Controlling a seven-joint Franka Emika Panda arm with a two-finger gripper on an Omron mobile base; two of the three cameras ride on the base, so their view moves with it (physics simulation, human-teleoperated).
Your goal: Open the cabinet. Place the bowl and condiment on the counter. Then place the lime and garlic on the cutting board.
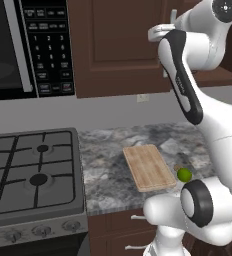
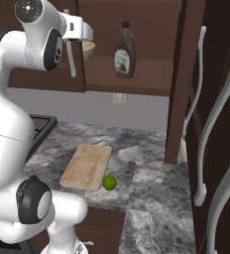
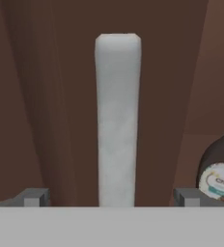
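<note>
Cabinet [image 2: 132,30]: you see it above the counter, its right-hand door swung out edge-on toward you, its left door [image 1: 118,45] shut; the shelf inside is exposed
Cabinet handle [image 3: 118,120]: in the hand view you have a pale upright bar dead centre against brown wood, standing between the two finger tips (whether anything touches it you cannot tell)
Gripper [image 3: 112,197]: your jaws stand spread wide with nothing clamped; one dark tip [image 3: 34,197] sits left of the bar, the other right of it; in the right base view the hand [image 2: 76,31] is raised at the front edge of the left door
Bowl [image 2: 88,49]: you find it on the cabinet shelf, pale yellow, partly hidden behind the hand and the handle
Condiment [image 2: 125,50]: a dark brown bottle with a label, upright on the same shelf, right of the bowl and apart from it; its shoulder and label also show at the right edge of the hand view
Lime [image 2: 109,183]: green, on the counter, just beside the near right corner of the cutting board, off the wood
Cutting board [image 2: 86,166]: pale wood, flat on the counter, bare on top
Garlic: you cannot make it out with certainty (a small brownish thing lies just behind the lime)
Counter [image 2: 151,183]: grey speckled stone
Stove [image 1: 33,175]: left of the board, burners bare
Microwave [image 1: 28,45]: above the stove
</note>
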